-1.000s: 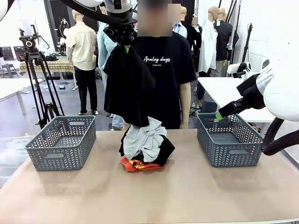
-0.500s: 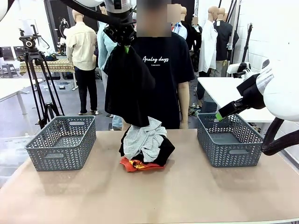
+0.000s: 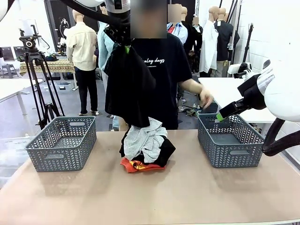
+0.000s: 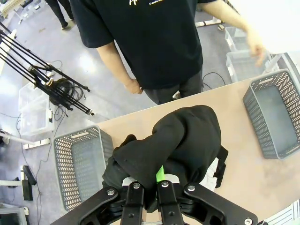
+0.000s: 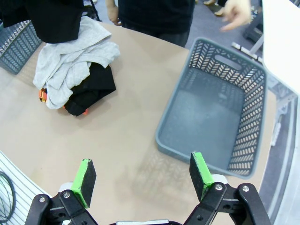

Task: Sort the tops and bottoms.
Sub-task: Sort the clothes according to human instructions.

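Hanging limp from the left pincer point(image 3: 124, 47), which is clamped on a bunched fold, the black garment point(image 3: 129, 89) dangles over the pile point(image 3: 145, 145) on the table point(image 3: 187, 197). It looks light and floppy, likely to trail. The right pincer point(image 5: 143, 176) gapes wide, empty, beside the right basket point(image 3: 229, 154), near a person's hand point(image 3: 205, 98); the way to the left basket point(image 3: 56, 152) looks open.

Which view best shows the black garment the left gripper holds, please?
The front view: the black garment hangs full length from the left gripper. The left wrist view sees it bunched from above; the right wrist view catches its lower edge.
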`<state>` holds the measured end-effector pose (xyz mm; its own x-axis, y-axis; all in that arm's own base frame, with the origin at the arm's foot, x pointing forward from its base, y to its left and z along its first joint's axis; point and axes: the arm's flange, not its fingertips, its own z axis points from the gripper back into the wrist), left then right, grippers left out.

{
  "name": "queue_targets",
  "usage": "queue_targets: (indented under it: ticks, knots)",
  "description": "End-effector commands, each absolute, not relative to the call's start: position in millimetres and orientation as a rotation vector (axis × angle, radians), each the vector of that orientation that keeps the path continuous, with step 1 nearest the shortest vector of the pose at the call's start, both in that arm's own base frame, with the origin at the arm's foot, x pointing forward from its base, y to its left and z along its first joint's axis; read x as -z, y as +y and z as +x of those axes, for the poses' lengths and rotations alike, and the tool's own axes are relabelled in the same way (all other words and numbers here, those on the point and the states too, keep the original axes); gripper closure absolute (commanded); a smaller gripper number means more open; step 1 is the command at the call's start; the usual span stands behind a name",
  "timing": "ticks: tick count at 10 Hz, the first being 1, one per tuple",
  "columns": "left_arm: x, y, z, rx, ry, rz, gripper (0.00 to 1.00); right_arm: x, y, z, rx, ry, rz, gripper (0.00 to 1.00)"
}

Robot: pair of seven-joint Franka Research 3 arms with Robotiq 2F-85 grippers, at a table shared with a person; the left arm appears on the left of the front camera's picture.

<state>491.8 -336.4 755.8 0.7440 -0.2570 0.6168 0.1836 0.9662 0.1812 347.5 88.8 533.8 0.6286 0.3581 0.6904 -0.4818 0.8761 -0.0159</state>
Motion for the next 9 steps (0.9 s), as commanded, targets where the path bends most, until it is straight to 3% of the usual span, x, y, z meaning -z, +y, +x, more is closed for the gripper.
queue_targets:
  ticks: [1, 9]
  knots:
    - [-759.6, -333.8, 490.5, 0.241, -0.708, 0.107, 1.0, -532.4, 87.6, 348.7, -0.489, -0.746, 0.186, 0.0]
    - [-759.6, -333.8, 490.5, 0.241, -0.708, 0.107, 1.0, -532.4, 87.6, 348.7, -0.489, -0.746, 0.186, 0.0]
